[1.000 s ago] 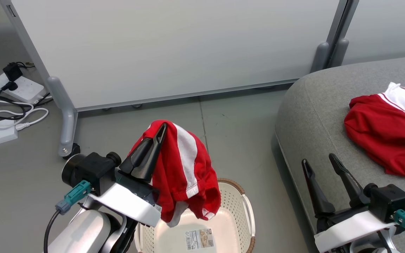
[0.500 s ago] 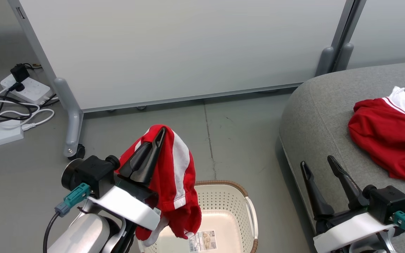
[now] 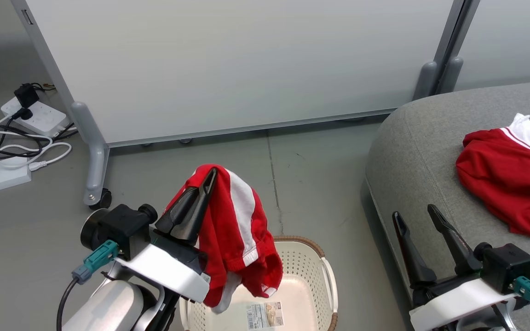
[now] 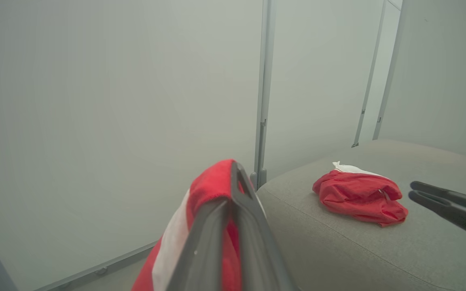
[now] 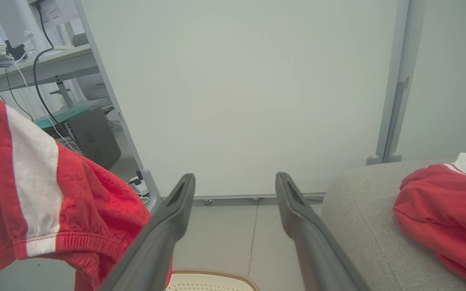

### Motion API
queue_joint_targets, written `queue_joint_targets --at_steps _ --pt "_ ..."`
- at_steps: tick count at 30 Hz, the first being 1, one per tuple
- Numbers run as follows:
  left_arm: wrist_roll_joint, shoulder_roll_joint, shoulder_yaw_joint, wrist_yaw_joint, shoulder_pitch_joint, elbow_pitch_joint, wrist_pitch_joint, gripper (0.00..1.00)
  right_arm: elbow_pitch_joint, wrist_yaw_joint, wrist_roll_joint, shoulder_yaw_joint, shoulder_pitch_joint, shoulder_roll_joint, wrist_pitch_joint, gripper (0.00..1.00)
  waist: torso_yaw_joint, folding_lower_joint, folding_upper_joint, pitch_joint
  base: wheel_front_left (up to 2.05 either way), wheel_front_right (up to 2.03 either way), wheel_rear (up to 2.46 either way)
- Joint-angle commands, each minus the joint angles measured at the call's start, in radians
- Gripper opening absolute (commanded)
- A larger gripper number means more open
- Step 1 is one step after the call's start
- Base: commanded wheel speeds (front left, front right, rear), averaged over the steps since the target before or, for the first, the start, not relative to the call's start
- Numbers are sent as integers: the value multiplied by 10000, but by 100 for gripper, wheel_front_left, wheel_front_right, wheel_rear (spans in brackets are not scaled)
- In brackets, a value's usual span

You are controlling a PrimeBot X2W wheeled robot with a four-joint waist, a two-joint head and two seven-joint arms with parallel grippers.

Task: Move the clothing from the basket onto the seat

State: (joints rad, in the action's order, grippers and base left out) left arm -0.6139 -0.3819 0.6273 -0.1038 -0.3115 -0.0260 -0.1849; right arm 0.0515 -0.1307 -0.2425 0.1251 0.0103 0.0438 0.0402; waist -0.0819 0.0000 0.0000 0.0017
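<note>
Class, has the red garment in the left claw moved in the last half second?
Yes: the garment has swung its loose lower end right, toward the sofa, covering more of the back rim of the basket.

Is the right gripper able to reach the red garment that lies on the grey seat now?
Probably yes. The right gripper is open and empty, at the near edge of the seat. Only the seat's bare surface lies between the gripper and the red garment, which nothing covers.
</note>
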Motion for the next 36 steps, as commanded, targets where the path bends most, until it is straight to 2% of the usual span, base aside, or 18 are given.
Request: queue_joint_targets --at_steps 1,6,12,13,20,30,31,32,33,36 --pt "-16 -32 -21 -41 3 -11 15 0 2 -2 -84 -28 22 46 78 100 1 0 0 -4 0 0 0" --pt "-4 -20 12 -20 -121 -51 25 0 112 -2 -131 195 -215 45 173 100 49 0 0 15 0 0 0" --pt "89 101 115 96 -520 -80 38 0 59 -2 -451 1474 -1095 44 316 100 261 0 0 178 0 0 0" --pt "114 196 163 141 -682 -39 34 0 -101 -2 -674 2142 -1539 45 379 100 348 0 0 221 0 0 0" --pt "188 556 463 342 -1114 164 15 0 -1302 -2 -1576 4300 -3027 48 854 100 689 0 0 285 0 0 0" --pt "399 941 987 593 -1466 68 37 0 -3465 -2 -2178 5606 -4558 47 1607 100 1099 0 0 398 0 0 0" --pt "403 960 1024 602 -1474 47 35 0 -3667 -2 -2252 5678 -4666 50 1627 92 1114 0 0 405 0 0 0" --pt "410 969 1051 612 -1480 29 40 0 -3885 -2 -2270 5740 -4771 52 1652 37 1131 0 0 414 0 0 0" --pt "416 979 1080 610 -1489 18 44 0 -4028 -2 -2423 5814 -4864 44 1712 0 1149 0 0 421 0 0 0" --pt "404 992 1116 636 -1497 24 29 0 -4450 -2 -2709 6038 -5112 50 1812 0 1174 0 0 419 0 0 0"
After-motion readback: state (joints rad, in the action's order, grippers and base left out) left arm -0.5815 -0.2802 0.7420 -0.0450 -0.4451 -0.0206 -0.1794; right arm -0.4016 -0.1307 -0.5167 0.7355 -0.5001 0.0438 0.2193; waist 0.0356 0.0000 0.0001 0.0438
